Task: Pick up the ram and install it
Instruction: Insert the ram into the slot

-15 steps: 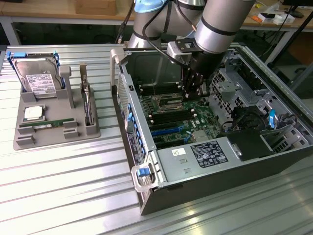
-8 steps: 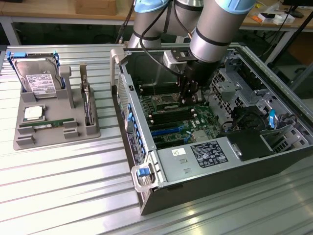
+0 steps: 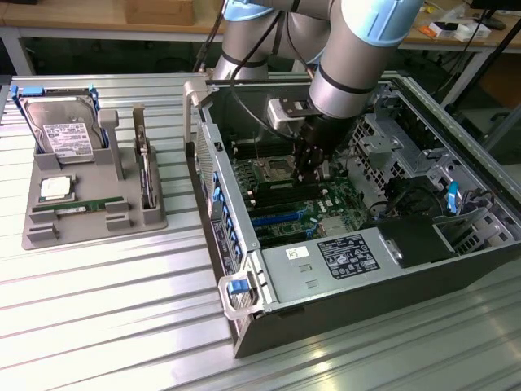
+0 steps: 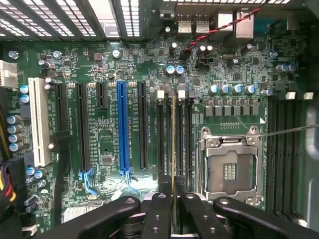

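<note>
Where the wrist view looks down, the tool (image 4: pixel 173 201) pinches the ram (image 4: pixel 173 144) edge-on.

Seen edge-on in the wrist view, the ram (image 4: pixel 173 149) is a thin line pinched in the pincer (image 4: pixel 174 196), its chips and sticker hidden, and whether it sits in one of the memory slots (image 4: pixel 185 129) cannot be told. In the exterior view the arm (image 3: pixel 350 57) is cut off at the top edge and the computer case (image 3: pixel 342 318) at the exterior view's right.

One computer case (image 3: pixel 342 319), one tray (image 3: pixel 39 234), one hard drive (image 3: pixel 65 130), one processor chip (image 3: pixel 55 188), two ram (image 3: pixel 77 208)
</note>
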Controlling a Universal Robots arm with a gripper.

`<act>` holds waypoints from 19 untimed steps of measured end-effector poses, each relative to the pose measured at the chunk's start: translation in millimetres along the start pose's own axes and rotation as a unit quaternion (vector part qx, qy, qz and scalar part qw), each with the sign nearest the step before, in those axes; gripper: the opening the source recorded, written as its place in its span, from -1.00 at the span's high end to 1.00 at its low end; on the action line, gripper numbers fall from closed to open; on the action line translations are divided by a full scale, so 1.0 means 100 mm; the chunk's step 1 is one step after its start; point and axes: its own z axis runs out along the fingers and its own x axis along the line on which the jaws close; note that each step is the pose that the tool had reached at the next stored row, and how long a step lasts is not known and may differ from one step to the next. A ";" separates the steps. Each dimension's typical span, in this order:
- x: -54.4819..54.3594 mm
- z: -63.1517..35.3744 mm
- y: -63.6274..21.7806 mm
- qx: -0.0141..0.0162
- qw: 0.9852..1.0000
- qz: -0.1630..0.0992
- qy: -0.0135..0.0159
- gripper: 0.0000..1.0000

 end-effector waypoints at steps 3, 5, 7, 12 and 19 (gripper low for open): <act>0.00 0.008 0.000 0.000 1.000 0.000 0.000 0.73; 0.00 0.015 -0.001 0.000 1.000 0.000 0.000 0.73; 0.01 0.056 -0.015 0.000 1.000 0.000 0.000 0.73; 0.01 0.099 -0.015 0.000 1.000 0.000 0.000 0.73; 0.01 0.135 -0.015 0.000 1.000 0.000 0.000 0.73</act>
